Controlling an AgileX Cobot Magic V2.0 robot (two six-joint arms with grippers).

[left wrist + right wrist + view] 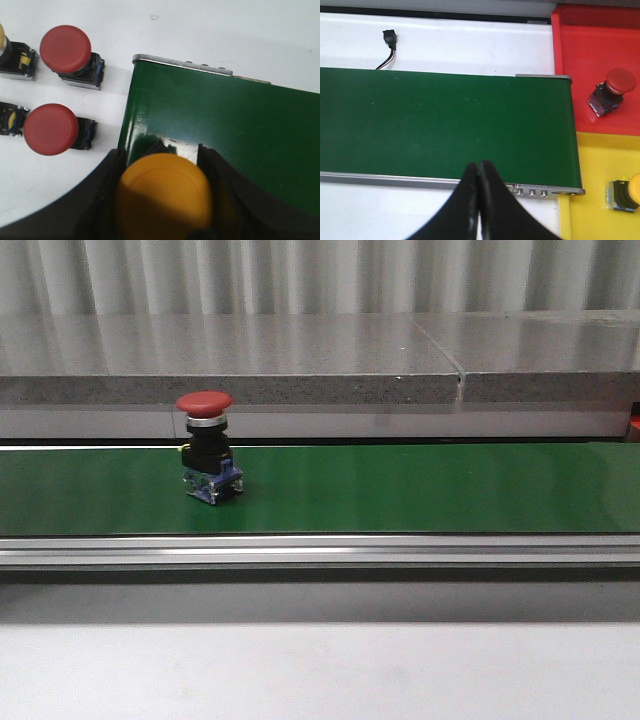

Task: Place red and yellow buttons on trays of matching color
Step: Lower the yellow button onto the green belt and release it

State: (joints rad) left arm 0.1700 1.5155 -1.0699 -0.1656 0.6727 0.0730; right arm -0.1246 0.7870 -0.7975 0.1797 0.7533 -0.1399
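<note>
The left gripper [162, 200] holds a yellow button [162, 200] by its cap, poised over the near end of the green belt [225, 130], so the step in hand looks like setting this button down on the belt for the other arm to sort. To do it well, I would bring the button down upright and well inside the belt's edge, not on the metal end rail [182, 64], let its base meet the belt squarely, and only then part the fingers, lifting straight up so the cap is not dragged and the button does not topple.

In the front view a red button [206, 458] stands upright on the belt toward the left, with bare belt to its right; the new one should land apart from it.

The left gripper's black fingers [107, 200] press on both sides of the yellow cap, opened just to the cap's width. Beside the belt end, two spare red buttons [65, 50] wait on the white table [210, 30].

The right gripper [479, 200] hangs over the far end of the belt with its fingers pressed together, holding nothing. Just past it, the red tray [600, 35] already has a red button [614, 90] in it, and the yellow tray [590, 210] a yellow one [626, 192]
</note>
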